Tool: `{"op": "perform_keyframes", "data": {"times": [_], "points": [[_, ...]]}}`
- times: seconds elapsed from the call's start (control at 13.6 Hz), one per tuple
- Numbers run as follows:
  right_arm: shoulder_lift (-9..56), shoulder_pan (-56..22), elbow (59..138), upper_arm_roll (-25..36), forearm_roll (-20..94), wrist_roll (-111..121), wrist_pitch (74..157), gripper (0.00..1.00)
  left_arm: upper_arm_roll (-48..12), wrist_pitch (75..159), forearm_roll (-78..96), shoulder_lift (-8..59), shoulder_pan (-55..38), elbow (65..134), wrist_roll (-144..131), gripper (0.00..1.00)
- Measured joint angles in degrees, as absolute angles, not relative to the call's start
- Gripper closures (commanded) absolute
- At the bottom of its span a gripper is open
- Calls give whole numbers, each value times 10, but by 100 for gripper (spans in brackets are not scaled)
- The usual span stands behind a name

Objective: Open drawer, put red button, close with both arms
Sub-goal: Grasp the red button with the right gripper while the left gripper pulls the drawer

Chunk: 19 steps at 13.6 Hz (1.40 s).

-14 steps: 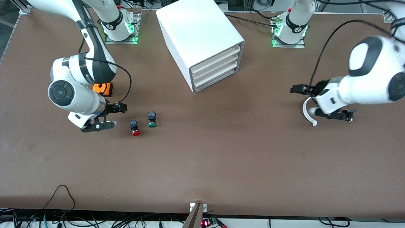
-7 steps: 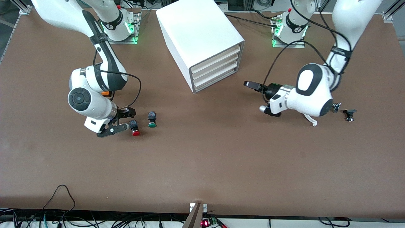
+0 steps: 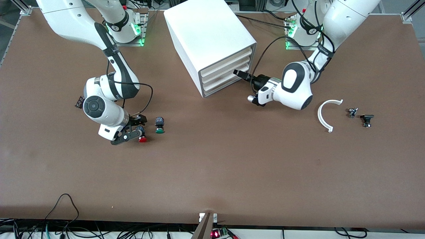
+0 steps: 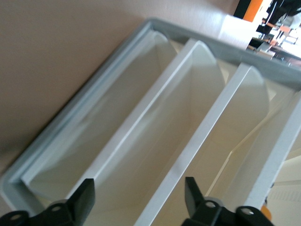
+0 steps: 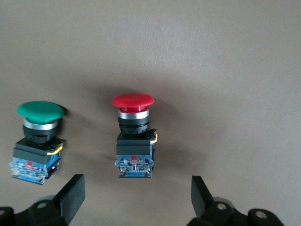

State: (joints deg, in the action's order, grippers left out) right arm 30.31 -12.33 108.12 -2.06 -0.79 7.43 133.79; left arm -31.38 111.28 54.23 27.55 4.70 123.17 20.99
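The red button [image 5: 133,136] lies on its side beside the green button [image 5: 38,141]. The right gripper [image 3: 134,127] sits over it, fingers apart. The left gripper [image 3: 239,73] reaches at the drawer [image 3: 225,70], fingers apart.

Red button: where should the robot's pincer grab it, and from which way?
Probably the black blocky body, not the round cap. The red button lies on its side on the table beside the green button, so the body's flat sides suit the fingers better than the cap. The open right pincer is above it, fingers either side, so coming straight down looks best.
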Motion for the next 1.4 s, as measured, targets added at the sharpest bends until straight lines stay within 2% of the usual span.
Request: {"op": "perform_keyframes", "data": {"times": [0.37,0.44,0.52,0.59,0.74,0.96,1.18,1.33,1.4], "points": [[329,-123,1082,-20,-8,75,1365,0,-340,1113,543,275,47,1242,210,33],[332,-122,1082,-20,-8,75,1367,0,-342,1115,544,275,47,1242,210,40],[334,-122,1082,-20,-8,75,1367,2,-342,1115,545,275,48,1242,210,63],[336,-122,1082,-20,-8,75,1368,4,-342,1115,545,275,48,1243,210,100],[337,-122,1082,-20,-8,75,1368,11,-347,1115,545,275,47,1249,210,100],[341,-122,1081,-20,-8,75,1372,12,-346,1114,560,273,51,1248,211,100],[350,-122,1078,-20,-8,75,1378,20,-293,1109,557,262,73,1224,225,100],[354,-122,1074,-20,-8,75,1379,42,-254,1096,531,258,92,1194,241,100],[354,-122,1073,-20,-8,75,1379,53,-248,1096,519,258,98,1183,241,82]]}}
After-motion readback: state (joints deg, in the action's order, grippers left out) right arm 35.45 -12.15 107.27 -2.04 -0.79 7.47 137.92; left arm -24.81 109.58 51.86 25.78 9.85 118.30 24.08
